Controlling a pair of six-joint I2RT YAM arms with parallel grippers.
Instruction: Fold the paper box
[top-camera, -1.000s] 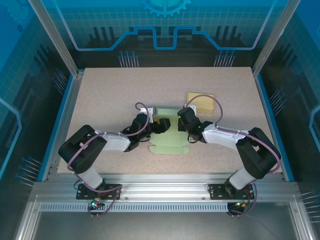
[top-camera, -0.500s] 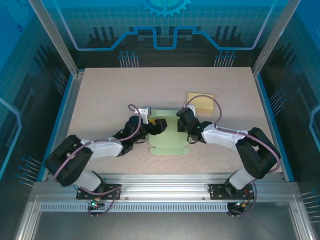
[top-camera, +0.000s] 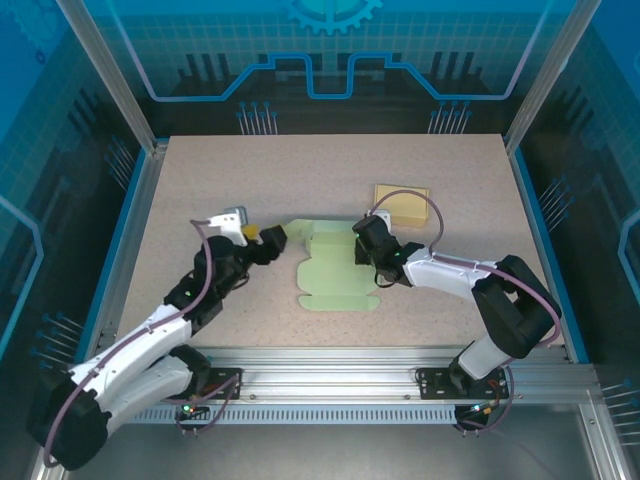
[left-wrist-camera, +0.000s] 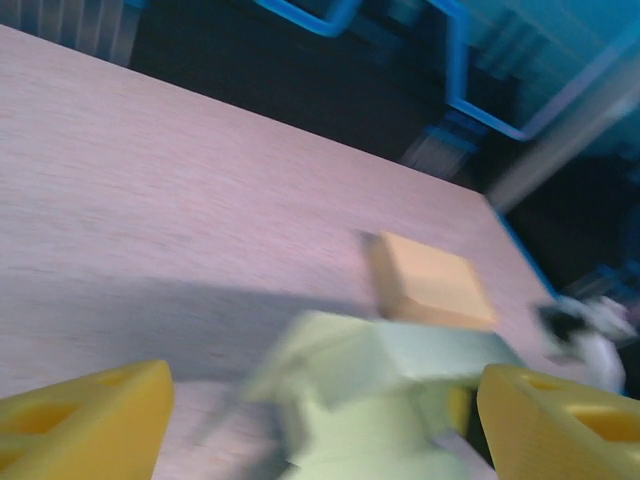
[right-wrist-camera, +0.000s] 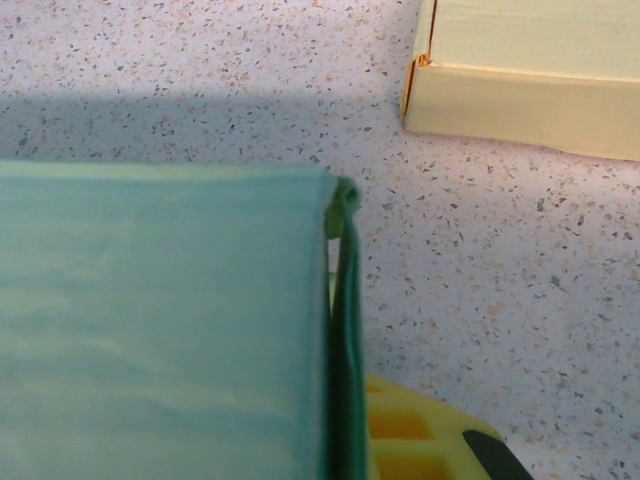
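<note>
The pale green paper box (top-camera: 335, 275) lies just right of the spread left fingers (left-wrist-camera: 80, 420); closed right fingers (right-wrist-camera: 410, 425) touch its edge.

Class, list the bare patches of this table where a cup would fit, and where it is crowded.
Free: far strip of table behind both boxes; near strip before the green box. Crowded: middle, around green box, yellow box, right gripper.

A closed pale-yellow box (top-camera: 402, 203) lies flat toward the far right of the speckled beige tabletop (top-camera: 230, 180), with aluminium frame rails (top-camera: 330, 378) along the near edge and blue patterned panels (top-camera: 330, 60) behind.
</note>
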